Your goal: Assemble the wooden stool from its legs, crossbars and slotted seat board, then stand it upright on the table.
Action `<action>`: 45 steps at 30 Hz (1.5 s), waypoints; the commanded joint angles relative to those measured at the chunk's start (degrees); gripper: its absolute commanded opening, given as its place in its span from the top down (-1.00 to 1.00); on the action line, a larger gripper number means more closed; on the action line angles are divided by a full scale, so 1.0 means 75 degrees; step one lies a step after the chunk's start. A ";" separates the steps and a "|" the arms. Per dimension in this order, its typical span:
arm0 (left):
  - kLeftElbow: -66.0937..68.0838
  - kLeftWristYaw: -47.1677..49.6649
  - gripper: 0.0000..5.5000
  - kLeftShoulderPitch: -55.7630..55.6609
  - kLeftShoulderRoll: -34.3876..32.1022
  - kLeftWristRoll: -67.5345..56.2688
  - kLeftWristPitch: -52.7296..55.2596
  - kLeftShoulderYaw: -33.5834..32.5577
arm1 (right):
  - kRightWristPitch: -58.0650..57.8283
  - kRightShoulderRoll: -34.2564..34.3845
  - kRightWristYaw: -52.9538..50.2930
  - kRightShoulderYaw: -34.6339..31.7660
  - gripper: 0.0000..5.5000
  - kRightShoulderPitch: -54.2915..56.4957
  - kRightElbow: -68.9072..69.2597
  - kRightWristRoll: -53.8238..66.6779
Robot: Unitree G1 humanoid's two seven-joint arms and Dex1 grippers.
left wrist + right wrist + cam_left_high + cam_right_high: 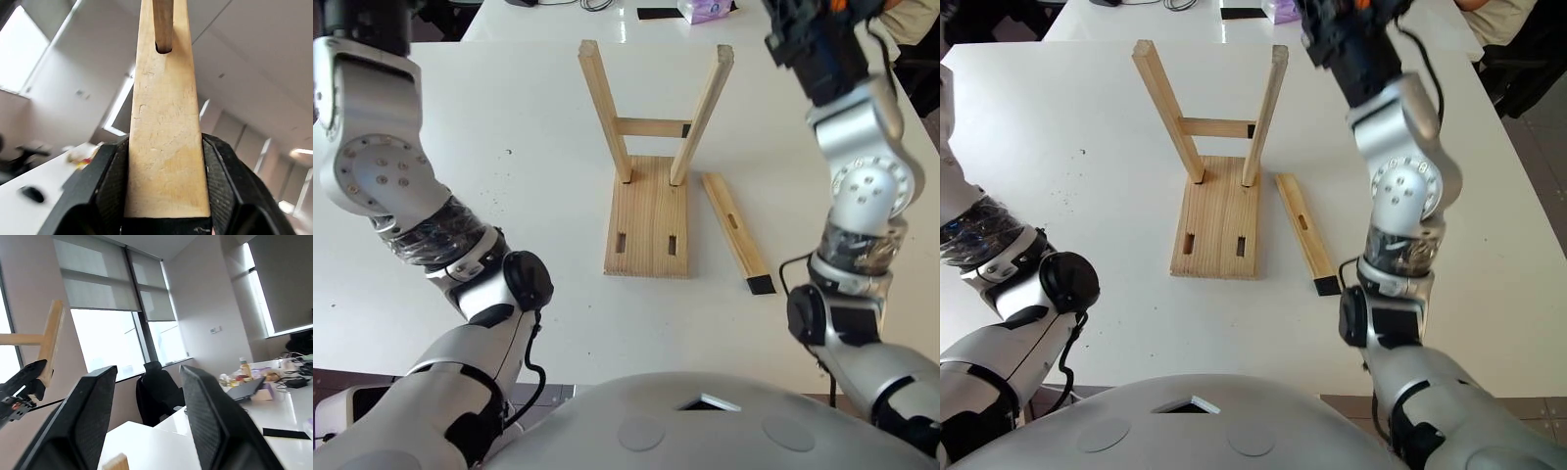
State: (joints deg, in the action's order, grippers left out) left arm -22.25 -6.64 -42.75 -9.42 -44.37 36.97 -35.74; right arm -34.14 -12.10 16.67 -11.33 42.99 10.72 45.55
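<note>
My left gripper [166,166] is clamped on a wooden leg [165,122] that has a crossbar [163,24] seated in its slot, both held up in the air. My right gripper [149,382] is raised too, fingers apart with nothing between them. On the white table [489,147] the slotted seat board [646,220] lies flat. A leg frame [651,127] stands in its far slots, and a loose leg [736,233] lies just right of the board.

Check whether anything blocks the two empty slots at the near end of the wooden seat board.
Nothing visible does. Both near slots in the flat pale wooden seat board lie open; the loose wooden leg lies right of it.
</note>
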 commanded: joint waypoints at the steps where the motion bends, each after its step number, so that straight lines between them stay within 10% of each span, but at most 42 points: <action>1: -0.0794 -0.0434 0.27 0.0695 0.0176 -0.0806 -0.0056 0.0764 | -0.0334 -0.0390 0.0104 0.0312 0.14 0.0497 -0.0047 -0.0277; 21: -0.0815 -0.5815 0.27 0.2932 -0.2739 -0.1880 -0.0017 0.2763 | -0.2518 -0.3034 0.6085 0.0754 -0.14 0.0682 -0.0853 0.1612; 45: -0.0754 -0.6719 0.27 0.3516 -0.3006 -0.0856 -0.0872 0.3895 | -0.2886 -0.3028 0.6632 0.0337 -0.30 0.1549 -0.1112 0.2122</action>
State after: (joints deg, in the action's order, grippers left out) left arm -27.77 -56.53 -16.17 -31.30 -50.83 31.16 -6.36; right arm -54.69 -34.28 66.75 -8.89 53.21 1.08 60.69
